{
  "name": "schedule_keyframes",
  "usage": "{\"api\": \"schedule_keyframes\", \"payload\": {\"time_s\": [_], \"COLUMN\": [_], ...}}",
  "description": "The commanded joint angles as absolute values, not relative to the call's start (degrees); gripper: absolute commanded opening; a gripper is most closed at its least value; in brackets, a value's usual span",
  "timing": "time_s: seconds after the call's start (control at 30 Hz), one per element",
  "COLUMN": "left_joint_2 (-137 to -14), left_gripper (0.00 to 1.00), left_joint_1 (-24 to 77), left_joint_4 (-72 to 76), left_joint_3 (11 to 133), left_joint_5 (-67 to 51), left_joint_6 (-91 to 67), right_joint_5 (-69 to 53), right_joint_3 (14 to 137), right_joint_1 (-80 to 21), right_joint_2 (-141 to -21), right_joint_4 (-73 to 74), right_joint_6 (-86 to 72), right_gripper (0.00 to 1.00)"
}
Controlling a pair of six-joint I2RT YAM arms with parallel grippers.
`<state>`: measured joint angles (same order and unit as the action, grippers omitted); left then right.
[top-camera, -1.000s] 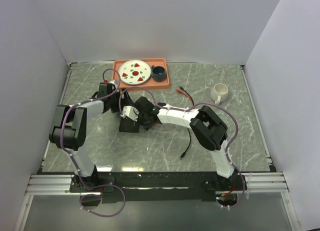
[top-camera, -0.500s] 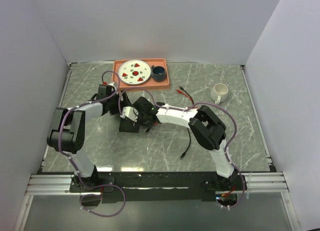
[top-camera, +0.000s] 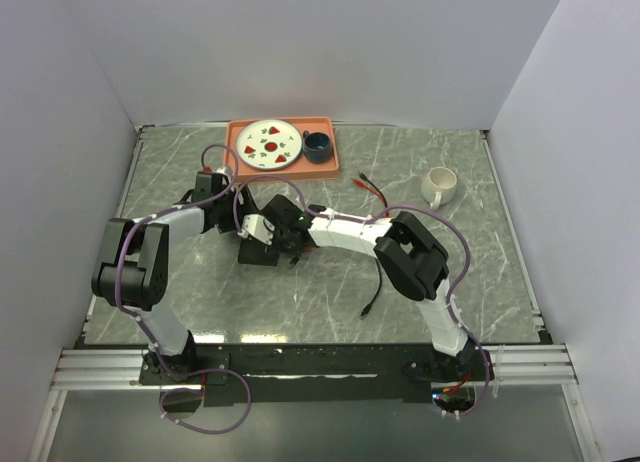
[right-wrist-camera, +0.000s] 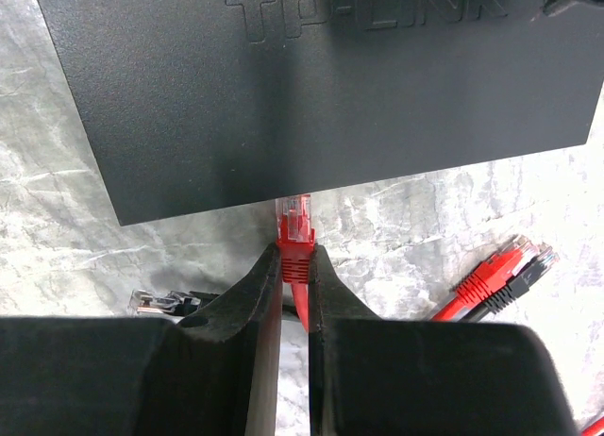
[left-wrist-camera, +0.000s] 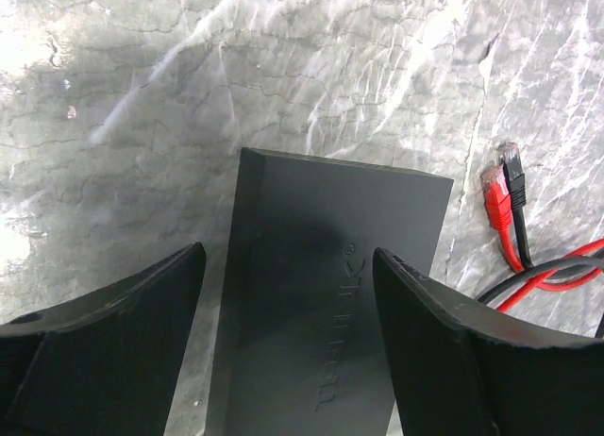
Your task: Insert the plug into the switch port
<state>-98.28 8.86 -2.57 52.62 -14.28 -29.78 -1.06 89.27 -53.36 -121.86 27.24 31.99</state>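
While the orange tray (top-camera: 334,164) at the counter's (top-camera: 470,282) far edge carries a white plate (top-camera: 270,144) with red figures and a dark blue cup (top-camera: 317,146), a white mug (top-camera: 439,186) stands alone toward the far right corner. Left of the counter's middle lies the black switch (right-wrist-camera: 311,87). From the near left corner the left arm bends at the elbow and reaches inward, its fingers (left-wrist-camera: 123,342) spread wide, one beside the switch and the other over its top. From the near right, the right arm stretches leftward across the counter, its fingers (right-wrist-camera: 255,294) pinched narrow on the red plug (right-wrist-camera: 295,230). The plug's clear tip meets the switch's side face; whether it is seated cannot be told.
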Motion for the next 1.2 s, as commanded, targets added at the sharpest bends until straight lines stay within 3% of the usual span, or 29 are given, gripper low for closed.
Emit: {"api": "schedule_keyframes", "payload": {"time_s": [0.0, 0.6, 1.17], "left_joint_2": [-98.3, -100.2, -99.9], "left_gripper": [0.76, 0.72, 0.72], "left_joint_1": [9.0, 9.0, 9.0], "left_joint_4": [-6.6, -5.8, -6.7], "left_joint_3": [50.0, 48.3, 50.0], "left_joint_5": [-13.1, -13.4, -14.1], "left_joint_6": [-30.8, -30.2, -28.4], "right_joint_5": [-2.8, -2.1, 1.2], "right_joint_3": [86.1, 80.9, 89.1], "right_joint_1": [-54.8, -56.0, -56.7], "right_joint_2": [-122.6, -119.5, -125.0], "right_joint_4": [31.7, 29.4, 33.6], "right_joint_6": [29.9, 28.9, 31.3], "right_gripper": [0.0, 0.0, 0.0]}}
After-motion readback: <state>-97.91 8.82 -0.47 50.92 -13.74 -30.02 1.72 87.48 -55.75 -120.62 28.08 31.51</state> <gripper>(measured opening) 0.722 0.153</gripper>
